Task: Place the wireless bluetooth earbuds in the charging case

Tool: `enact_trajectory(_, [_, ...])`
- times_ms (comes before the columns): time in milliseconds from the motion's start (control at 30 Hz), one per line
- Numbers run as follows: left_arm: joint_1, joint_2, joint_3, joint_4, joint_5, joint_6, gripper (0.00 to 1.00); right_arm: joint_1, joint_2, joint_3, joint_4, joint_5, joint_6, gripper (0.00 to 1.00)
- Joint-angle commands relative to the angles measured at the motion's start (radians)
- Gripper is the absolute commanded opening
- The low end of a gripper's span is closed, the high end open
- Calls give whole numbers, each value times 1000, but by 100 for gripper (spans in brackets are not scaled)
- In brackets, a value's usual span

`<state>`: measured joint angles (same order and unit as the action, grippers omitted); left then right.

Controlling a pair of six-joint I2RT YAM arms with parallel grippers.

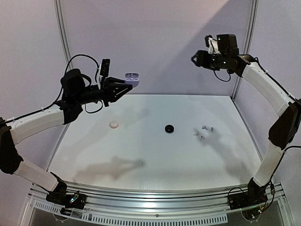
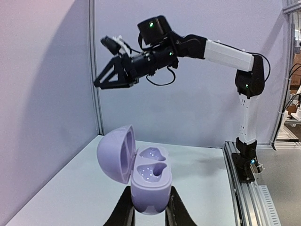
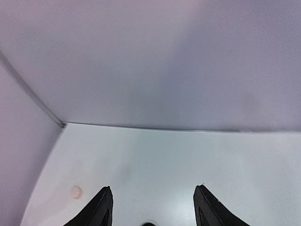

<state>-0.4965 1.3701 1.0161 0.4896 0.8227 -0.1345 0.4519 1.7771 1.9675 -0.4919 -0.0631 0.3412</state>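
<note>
Your left tool (image 2: 150,205) grasps the lavender case (image 2: 150,181), lid open, held high over the counter (image 1: 141,146). Your right tool (image 3: 153,207) hangs raised, fingers apart, holding nothing. The earbuds (image 1: 203,132) lie scattered on the counter, right of the black case (image 1: 169,128).

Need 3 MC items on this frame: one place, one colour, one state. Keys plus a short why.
1. The loose earbuds lie: A) on the table, right of the black case in the top view B) inside a case C) between gripper fingers
2. The held case, in the left gripper, is: A) black B) white C) lavender
3. Its lid is: A) open B) shut C) missing
Key: 1 A, cluster on bare tabletop; 2 C, lavender shell in the wrist view; 3 A, tipped back, both sockets empty.
</note>
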Motion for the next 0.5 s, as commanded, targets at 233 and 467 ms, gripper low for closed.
enact_trajectory(233, [4, -20, -16, 27, -23, -19, 0, -245, 266, -33, -623, 190, 37, 61])
enact_trajectory(467, [14, -16, -12, 15, -18, -19, 0, -259, 483, 56, -681, 236, -40, 55])
